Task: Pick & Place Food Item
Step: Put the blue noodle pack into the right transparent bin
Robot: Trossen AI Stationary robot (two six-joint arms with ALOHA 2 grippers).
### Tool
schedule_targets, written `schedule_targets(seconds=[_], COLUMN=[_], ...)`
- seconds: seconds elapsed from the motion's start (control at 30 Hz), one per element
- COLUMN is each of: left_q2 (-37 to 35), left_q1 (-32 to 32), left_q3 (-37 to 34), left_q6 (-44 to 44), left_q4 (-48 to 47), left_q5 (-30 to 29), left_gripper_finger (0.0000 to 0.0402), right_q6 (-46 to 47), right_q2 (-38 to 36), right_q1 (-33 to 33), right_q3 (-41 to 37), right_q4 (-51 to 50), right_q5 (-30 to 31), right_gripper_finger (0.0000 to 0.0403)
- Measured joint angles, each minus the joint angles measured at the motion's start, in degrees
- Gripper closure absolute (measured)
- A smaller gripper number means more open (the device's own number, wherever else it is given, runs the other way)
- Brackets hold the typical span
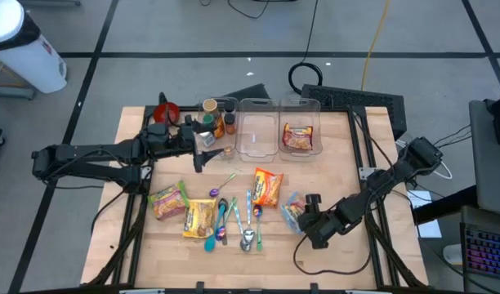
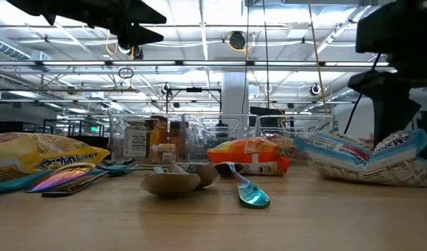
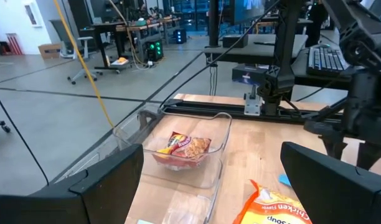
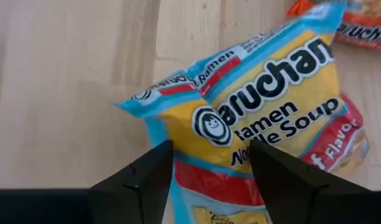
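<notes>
"maruchan ramen noodle soup" packet (image 4: 265, 149) between right fingers (image 4: 137, 180).

Two matte black jointed arms, blocky links with thin black cables: left arm (image 1: 87, 158) mid-left of the frame, right arm (image 1: 381, 184) lower right, its fingers (image 4: 141, 177) broad black wedges.

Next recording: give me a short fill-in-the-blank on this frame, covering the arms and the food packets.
1. The right gripper has its jaws around a corner of the blue-edged ___ packet.
2. One clear plastic bin holds a single ___.
3. The other clear plastic bin beside it is ___.
4. The left gripper hangs with jaws ___.

Missing words: ramen; noodle packet; empty; open
</notes>
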Motion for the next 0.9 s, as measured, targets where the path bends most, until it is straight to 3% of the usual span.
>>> schedule_targets(seconds=[0.2,0.63,0.9], left_q2=[0.0,0.0,0.0], left_q1=[0.0,0.0,0.0], left_q3=[0.0,0.0,0.0], left_q6=[0.0,-0.2,-0.2], left_q4=[0.0,0.0,0.0], left_q5=[0.0,0.0,0.1], left_gripper_finger=[0.0014,0.0014,0.0014], right_q6=[-0.6,-2.0,0.1], right_q2=[0.0,-2.6,-10.9], right_q1=[0.0,-2.6,-3.9], right_q3=[-0.4,-0.5,-0.5], right_q4=[0.4,2.6,3.0], right_q5=[0.1,-0.4,-1.4], right_gripper_finger=[0.0246,0.0395,0.0401])
